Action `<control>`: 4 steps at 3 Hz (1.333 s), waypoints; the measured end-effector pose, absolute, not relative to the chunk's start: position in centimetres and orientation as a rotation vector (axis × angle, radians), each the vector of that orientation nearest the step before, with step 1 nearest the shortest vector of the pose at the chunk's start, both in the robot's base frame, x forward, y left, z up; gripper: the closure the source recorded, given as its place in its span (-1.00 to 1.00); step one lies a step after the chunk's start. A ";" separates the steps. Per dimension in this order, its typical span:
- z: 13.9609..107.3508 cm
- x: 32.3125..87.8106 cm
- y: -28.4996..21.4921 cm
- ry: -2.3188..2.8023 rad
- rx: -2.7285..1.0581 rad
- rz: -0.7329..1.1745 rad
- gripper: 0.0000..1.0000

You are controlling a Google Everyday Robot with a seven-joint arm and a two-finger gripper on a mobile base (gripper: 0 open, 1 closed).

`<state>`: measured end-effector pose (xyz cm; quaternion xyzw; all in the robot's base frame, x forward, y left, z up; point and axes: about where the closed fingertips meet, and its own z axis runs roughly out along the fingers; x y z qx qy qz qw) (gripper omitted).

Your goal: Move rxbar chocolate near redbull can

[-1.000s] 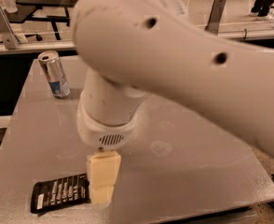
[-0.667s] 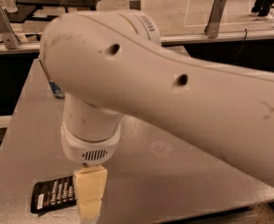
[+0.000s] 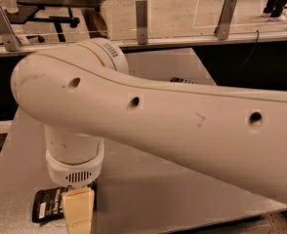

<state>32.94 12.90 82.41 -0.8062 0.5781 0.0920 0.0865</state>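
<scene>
**End effector** (image 3: 78, 217): cream plastic under a white, vented wrist collar, at the near left of the grey, matte, flat desk (image 3: 153, 189). I cannot tell whether it is apart or together.

**Rxbar chocolate** (image 3: 47, 204): a flat, black, rectangular wrapper with white print. It lies just beneath the end effector and extends to its left. Its long axis runs left to right, and its right end shows just right of the end effector. I cannot tell if they touch.

**Redbull can**: out of sight, presumably behind the smooth white arm (image 3: 182, 126).

Matt cream plastic gripper (image 3: 78, 213) over rxbar chocolate (image 3: 47, 204), black wrapper; table (image 3: 148, 189) matt grey; arm (image 3: 173, 126) smooth plastic.
</scene>
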 end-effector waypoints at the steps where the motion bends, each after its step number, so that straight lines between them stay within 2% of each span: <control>1: 82.2 32.8 13.0 1.738 -2.414 0.300 -0.51; 2: 82.7 32.9 12.9 1.741 -2.412 0.323 -0.08; 3: 83.0 33.3 12.4 1.755 -2.400 0.338 0.55; 4: 83.0 33.7 12.1 1.767 -2.389 0.334 0.99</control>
